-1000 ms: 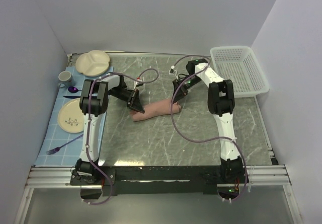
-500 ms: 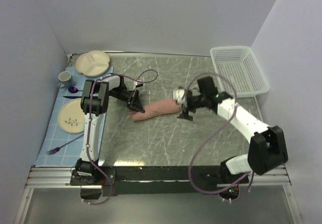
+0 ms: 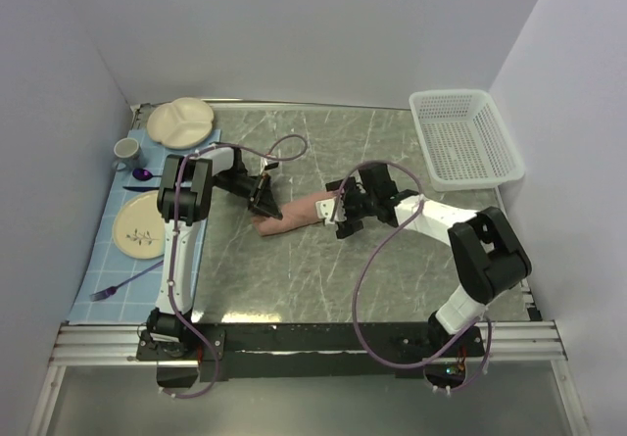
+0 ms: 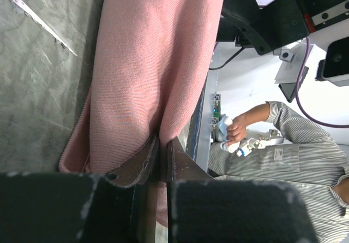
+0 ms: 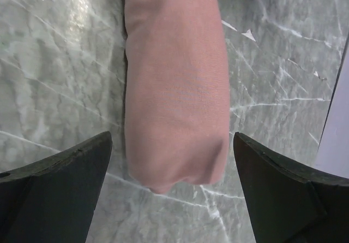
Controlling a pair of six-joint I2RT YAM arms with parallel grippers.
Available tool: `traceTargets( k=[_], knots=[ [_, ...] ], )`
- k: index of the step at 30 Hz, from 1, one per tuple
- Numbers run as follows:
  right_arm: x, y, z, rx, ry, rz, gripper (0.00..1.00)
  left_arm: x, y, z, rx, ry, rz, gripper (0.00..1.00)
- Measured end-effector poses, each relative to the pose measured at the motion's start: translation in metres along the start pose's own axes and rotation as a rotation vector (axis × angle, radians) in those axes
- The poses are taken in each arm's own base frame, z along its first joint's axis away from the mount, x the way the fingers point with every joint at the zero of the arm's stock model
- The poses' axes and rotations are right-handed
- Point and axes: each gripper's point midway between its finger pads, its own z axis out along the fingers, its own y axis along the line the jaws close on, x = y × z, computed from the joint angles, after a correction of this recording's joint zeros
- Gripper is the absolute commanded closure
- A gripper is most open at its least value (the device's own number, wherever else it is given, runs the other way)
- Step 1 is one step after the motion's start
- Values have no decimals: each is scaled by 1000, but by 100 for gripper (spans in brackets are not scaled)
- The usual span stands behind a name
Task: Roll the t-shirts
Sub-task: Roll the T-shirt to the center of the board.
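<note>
Out on the middle of the grey marbled table, the t-shirt lies rolled into a tight dusty-pink log. Its fine knit is smooth over a blunt, rounded right end and gathers into a lengthwise crease at the left end, which sits slightly nearer the arm bases. The left gripper has its fingers pressed almost together on that crease of cloth, the right gripper is spread wide with a finger either side of the rounded end, clear of it, and farther back a white basket sits at the right corner.
</note>
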Motion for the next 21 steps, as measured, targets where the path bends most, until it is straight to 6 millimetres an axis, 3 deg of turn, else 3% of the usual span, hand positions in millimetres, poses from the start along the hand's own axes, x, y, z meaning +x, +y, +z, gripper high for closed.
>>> traceTargets(
  k=[7, 15, 21],
  knots=[
    [4, -5, 9, -24, -2, -101, 0, -1, -1, 1, 10, -9, -23, 88],
    [7, 24, 9, -121, -14, -212, 8, -6, -1, 3, 40, -30, -64, 86],
    [11, 2, 22, -87, -1, -224, 4, -6, 0, 1, 40, -34, -63, 85]
  ],
)
